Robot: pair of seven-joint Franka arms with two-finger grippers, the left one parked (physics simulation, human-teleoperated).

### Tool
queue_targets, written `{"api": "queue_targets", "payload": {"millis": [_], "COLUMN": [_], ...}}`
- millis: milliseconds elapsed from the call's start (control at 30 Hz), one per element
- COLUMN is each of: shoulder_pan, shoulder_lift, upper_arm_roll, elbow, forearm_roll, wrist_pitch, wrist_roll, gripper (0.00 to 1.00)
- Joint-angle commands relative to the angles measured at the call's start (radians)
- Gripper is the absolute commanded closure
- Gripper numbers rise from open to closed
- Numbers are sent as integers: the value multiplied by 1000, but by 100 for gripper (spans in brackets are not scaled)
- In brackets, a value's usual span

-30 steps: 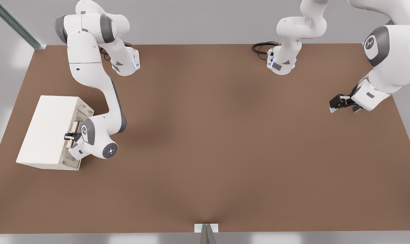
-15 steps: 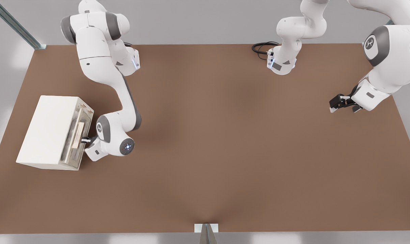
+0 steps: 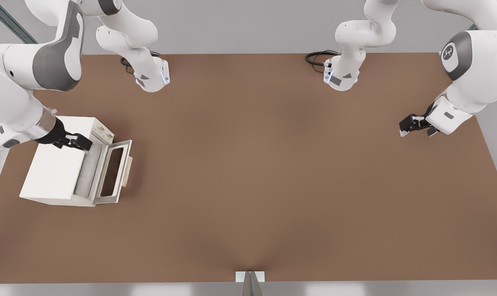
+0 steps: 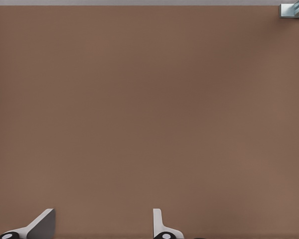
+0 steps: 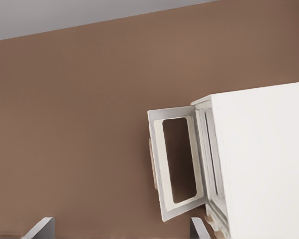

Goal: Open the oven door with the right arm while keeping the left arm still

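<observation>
The oven (image 3: 57, 170) sits on the brown surface (image 3: 273, 185) at the front view's left. The oven door (image 3: 110, 170) hangs swung out from the oven front, with the dark window and the pale wooden handle (image 3: 128, 171) facing away from the cavity. In the right wrist view the oven door (image 5: 177, 162) stands well off the oven body (image 5: 261, 164), so the opening step appears done or close to done.

Risks from this position:
- The right arm (image 3: 30, 70) hangs over the oven top. A descent or a sweep toward the front view's right could strike the oven body and shift it on the surface.
- Contact with the upper edge of the door could push it back toward the closed position and undo the result.
- The door rests free, with nothing holding it. Whether it stays at this angle cannot be judged from the views.

End effector (image 3: 76, 142): it hovers above the top front edge of the oven, near the cavity side of the door. The two fingers stand apart, as the right wrist view shows one fingertip (image 5: 40, 227) well separated from the other. The fingers hold nothing and no contact with the oven or the door is visible.
</observation>
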Motion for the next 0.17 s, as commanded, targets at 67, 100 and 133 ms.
{"api": "queue_targets", "payload": {"millis": [67,100,133], "shoulder_pan": [1,1,1], "shoulder_lift": [1,4,4], "upper_arm_roll": [-2,-2,-2], "elbow": [0,2,0], "forearm_roll": [18,19,18], "wrist_pitch": [-5,-5,-5], "wrist_roll": [-277,-277,-277], "gripper": [0,0,0]}}
